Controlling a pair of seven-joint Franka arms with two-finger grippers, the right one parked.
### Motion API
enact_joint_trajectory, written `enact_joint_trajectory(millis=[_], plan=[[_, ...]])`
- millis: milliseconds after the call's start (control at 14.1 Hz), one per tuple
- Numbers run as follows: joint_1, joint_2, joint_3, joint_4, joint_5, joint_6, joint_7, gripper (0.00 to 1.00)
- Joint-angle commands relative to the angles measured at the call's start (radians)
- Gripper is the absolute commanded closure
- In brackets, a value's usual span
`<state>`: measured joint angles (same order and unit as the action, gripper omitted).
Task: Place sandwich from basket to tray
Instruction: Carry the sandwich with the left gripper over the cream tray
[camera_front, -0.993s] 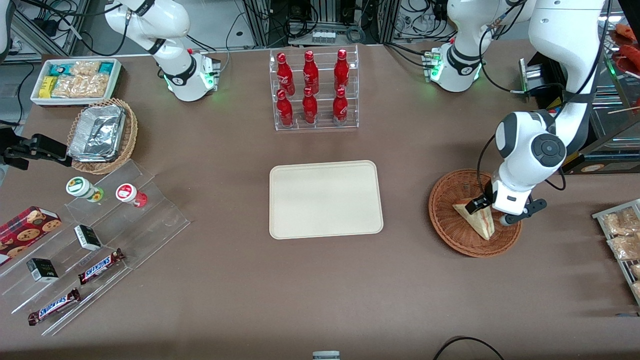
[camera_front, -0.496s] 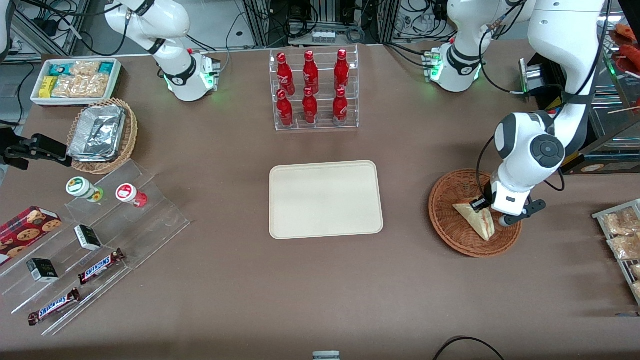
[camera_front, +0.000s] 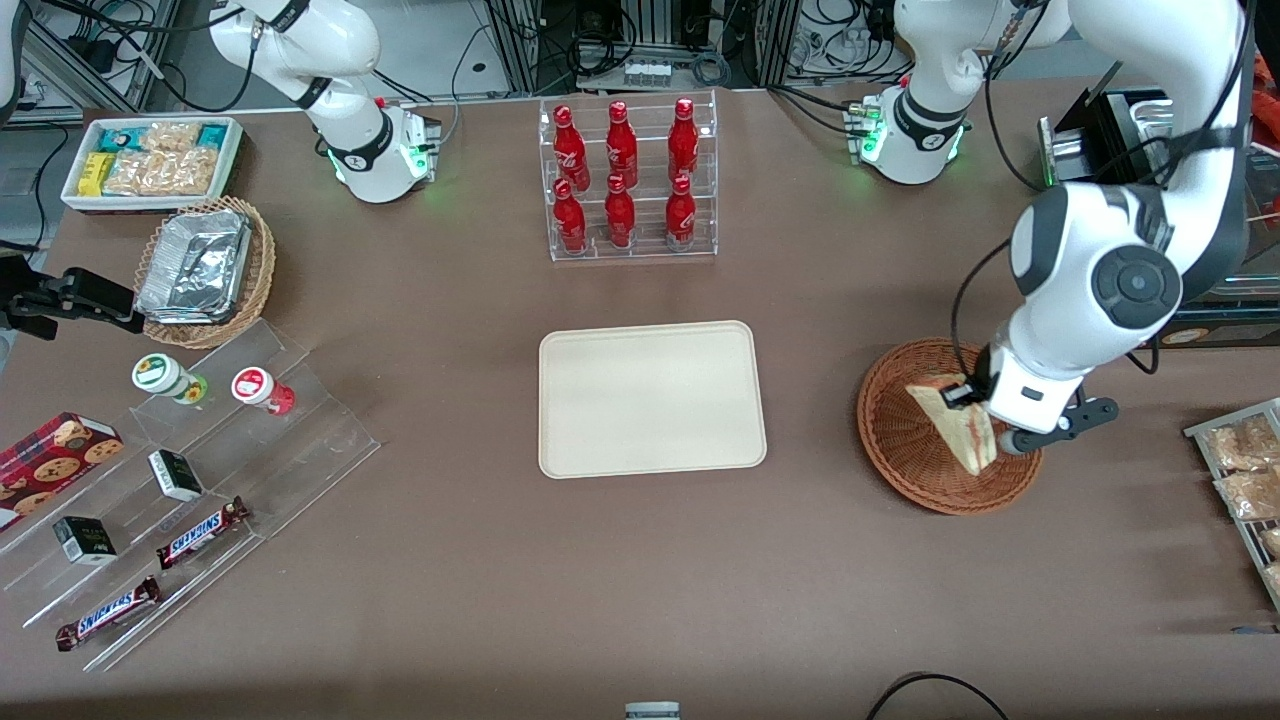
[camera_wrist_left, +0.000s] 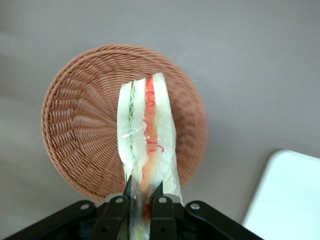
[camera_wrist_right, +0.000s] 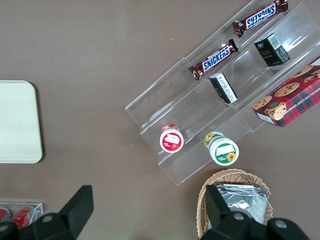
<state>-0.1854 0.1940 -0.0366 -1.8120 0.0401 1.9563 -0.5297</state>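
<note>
From the wrist camera I have the gripper (camera_wrist_left: 142, 202) clamped on the sandwich (camera_wrist_left: 146, 132), both fingers (camera_wrist_left: 116, 210) pinching one end of the wedge with the filling edge facing the lens. The sandwich hangs above the basket (camera_wrist_left: 75, 130); I read it as lifted clear of the wicker, though from this angle I can't be sure its lower tip isn't touching the weave.

In the front view, the sandwich (camera_front: 955, 425) sits tilted in the gripper (camera_front: 975, 400), over the middle of the basket (camera_front: 900, 450). The tray (camera_front: 650, 400) lies flat at the table's middle, well apart from the basket and toward the parked arm's end. Farther from the camera than the tray stands a rack of red bottles (camera_front: 625, 180).

I judge this as the lift step, with the carry not yet begun. Next I'd want enough height to clear the basket rim, then a sideways travel to the tray, lowering gently before releasing, since a soft wedge pinched at one end could swing or slip.
</note>
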Motion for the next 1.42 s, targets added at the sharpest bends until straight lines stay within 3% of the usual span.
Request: enact_joint_trajectory(millis=[0, 780, 993, 1348], plan=[[-0.113, 0.051, 0.006, 0.154, 0.014, -0.106, -0.021, 1.00], [-0.452, 0.272, 0.006, 0.344, -0.031, -0.097, -0.147, 1.00], [-0.503, 0.382, 0.001, 0.431, -0.031, -0.077, -0.187, 1.00], [-0.560, 0.459, -0.009, 0.435, -0.031, 0.032, -0.190, 1.00]])
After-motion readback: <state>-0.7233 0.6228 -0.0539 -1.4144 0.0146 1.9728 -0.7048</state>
